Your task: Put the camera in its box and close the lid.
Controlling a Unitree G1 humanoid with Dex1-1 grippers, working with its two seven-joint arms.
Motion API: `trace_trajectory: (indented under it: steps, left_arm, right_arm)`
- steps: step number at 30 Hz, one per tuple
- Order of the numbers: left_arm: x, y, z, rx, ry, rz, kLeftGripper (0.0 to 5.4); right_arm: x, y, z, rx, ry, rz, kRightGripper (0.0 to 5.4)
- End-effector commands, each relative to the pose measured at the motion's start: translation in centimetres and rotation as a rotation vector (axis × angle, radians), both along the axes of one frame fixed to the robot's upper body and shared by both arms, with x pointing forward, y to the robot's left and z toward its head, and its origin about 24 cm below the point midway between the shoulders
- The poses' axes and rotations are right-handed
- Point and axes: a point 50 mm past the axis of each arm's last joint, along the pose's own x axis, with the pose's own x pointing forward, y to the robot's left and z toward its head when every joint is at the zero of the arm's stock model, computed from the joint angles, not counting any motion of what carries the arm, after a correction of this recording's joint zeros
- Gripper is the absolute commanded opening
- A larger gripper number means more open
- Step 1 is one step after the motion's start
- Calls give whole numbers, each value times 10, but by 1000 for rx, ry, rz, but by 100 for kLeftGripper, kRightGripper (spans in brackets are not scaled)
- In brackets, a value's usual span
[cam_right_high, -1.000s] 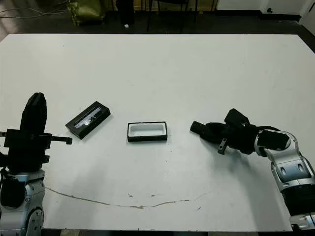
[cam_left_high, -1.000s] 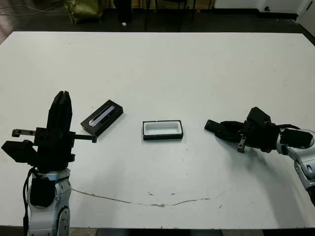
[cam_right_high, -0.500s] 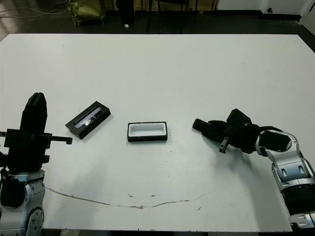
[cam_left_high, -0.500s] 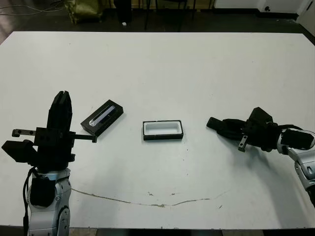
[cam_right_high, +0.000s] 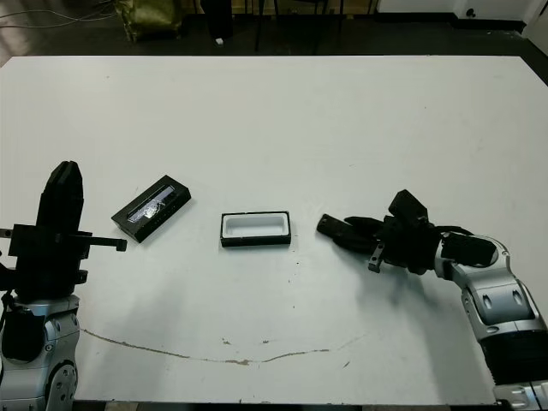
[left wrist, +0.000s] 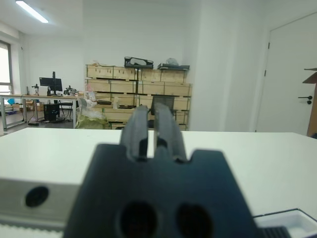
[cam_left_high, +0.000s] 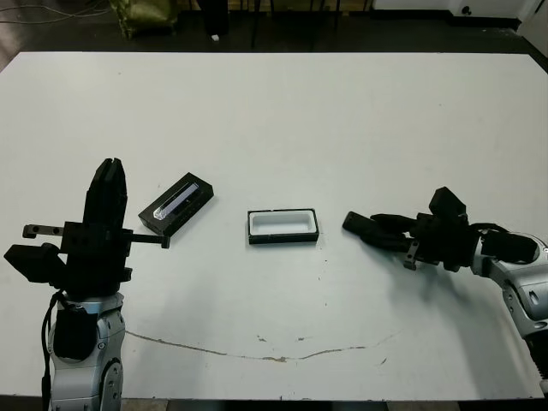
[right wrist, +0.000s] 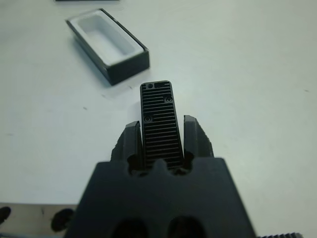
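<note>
Two arms up, one busy. Head cam: my right gripper (cam_left_high: 364, 228) lies low over the table (cam_left_high: 342, 111), fingers pinched on the camera (cam_left_high: 355, 225), nose aimed at the box (cam_left_high: 283, 226). Cam just beside the box's right end, not over it yet. Held lengthwise so it can slide into the slot, I'd judge. Box sits open, black rim, white lining, shallow rect. Lid (cam_left_high: 176, 204) lies flat on the table left of box, skewed, well apart from it; matte black w/ a glossy clear strip. My left gripper (cam_left_high: 106, 193) parked upright near the lid, touching nothing.

R wrist: camera (right wrist: 158, 126) clamped by its long edges between both pads, abt half sticking out past the tips. Ribbed top, small screws, slim bar shape. Box (right wrist: 107, 45) ahead, angled to the cam's axis, so prob needs yaw fix before drop.

L wrist: fingers (left wrist: 139, 129) nearly together, thin gap, empty. Pointing out over the table at a room w/ crates (left wrist: 138, 82) beyond.
</note>
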Motion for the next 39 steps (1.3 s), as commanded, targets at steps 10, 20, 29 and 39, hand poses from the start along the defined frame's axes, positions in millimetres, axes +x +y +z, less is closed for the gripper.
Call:
trace_trajectory:
  steps: [10, 20, 29, 39]
  left_arm:
    - [-1, 2, -6, -6, 22, 1, 0]
    - [-1, 1, -7, -3, 17, 7, 0]
    - [-2, 1, -7, 0, 20, 9, 0]
    - [-3, 0, -8, 3, 13, 10, 0]
  right_arm:
    - [6, 15, 8, 46, 29, 114, 51]
    - [19, 21, 17, 91, 39, 168, 51]
    - [41, 26, 40, 66, -24, 226, 51]
    - [57, 46, 64, 13, -63, 314, 51]
